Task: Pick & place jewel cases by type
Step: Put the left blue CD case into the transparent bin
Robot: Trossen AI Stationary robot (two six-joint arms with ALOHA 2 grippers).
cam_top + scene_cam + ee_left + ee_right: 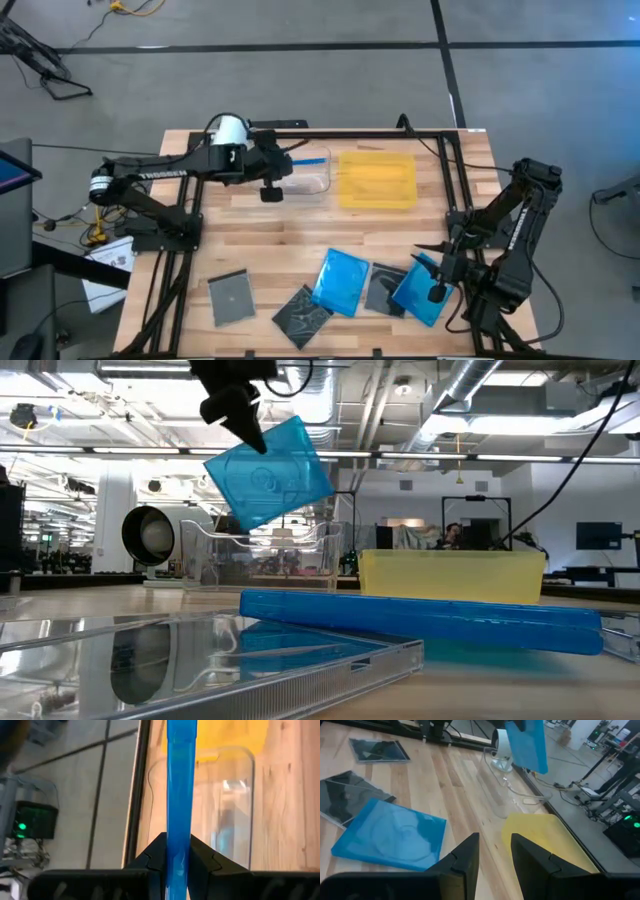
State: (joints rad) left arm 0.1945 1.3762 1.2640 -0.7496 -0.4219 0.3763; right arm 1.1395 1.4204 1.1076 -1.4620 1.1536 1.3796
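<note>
Across your wooden table [280,240], the left gripper [270,187] hangs above the clear tray [310,175], clamped on a blue jewel case [268,472] held on edge, while your right gripper [440,282], fingers apart, hovers over another blue case [415,290] at the near edge.

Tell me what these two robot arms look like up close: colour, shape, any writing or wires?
Both arms are black and jointed. The left arm has white lettering along one link and a white band at its elbow. Each ends in a gripper, left and right, with two flat, angular black fingers. Thin dark cables run by the right arm.
</note>
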